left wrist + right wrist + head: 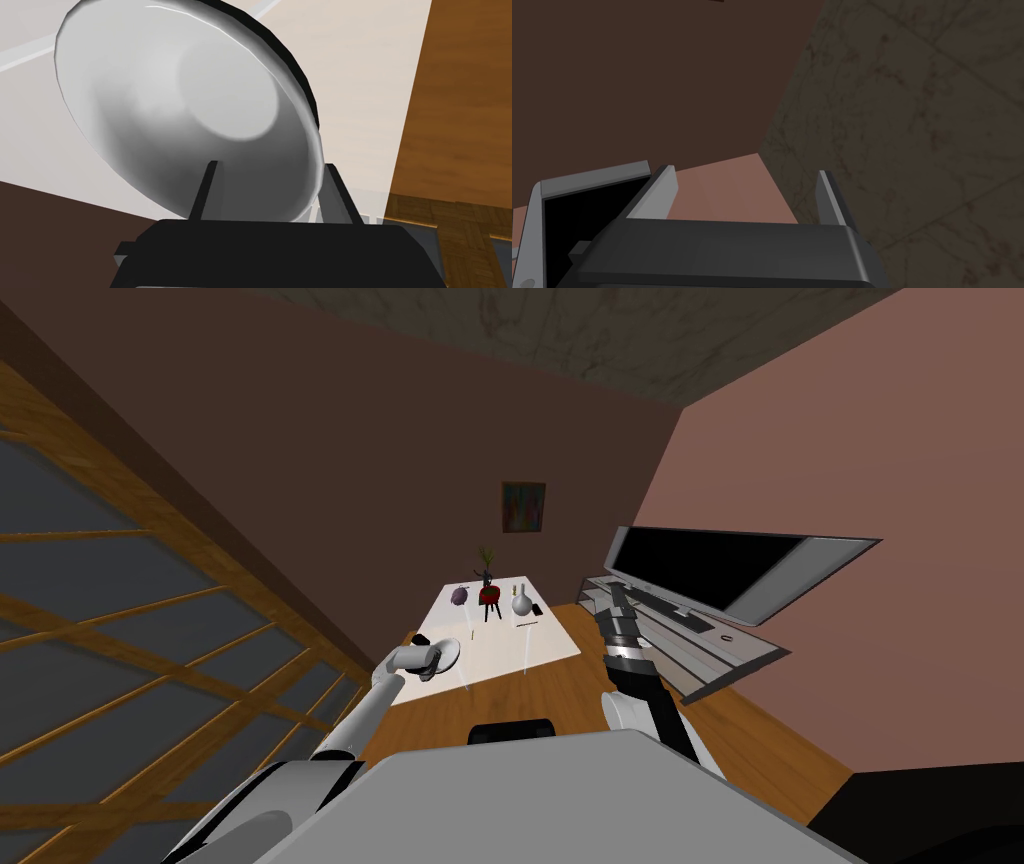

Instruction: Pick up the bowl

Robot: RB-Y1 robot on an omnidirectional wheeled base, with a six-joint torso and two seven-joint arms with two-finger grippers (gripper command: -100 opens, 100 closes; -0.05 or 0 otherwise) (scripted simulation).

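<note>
The left gripper's fingers gripped the grey bowl's rim, one inside the bowl and one outside. The bowl was tilted over the table's near left corner. The right gripper's fingers stood apart, holding nothing.

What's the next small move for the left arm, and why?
Probably raise the left gripper straight up without loosening it. Its fingers pinch the rim of the bowl, one inside and one outside, and the bowl hangs tilted near the corner of the table, clearance unclear.
</note>
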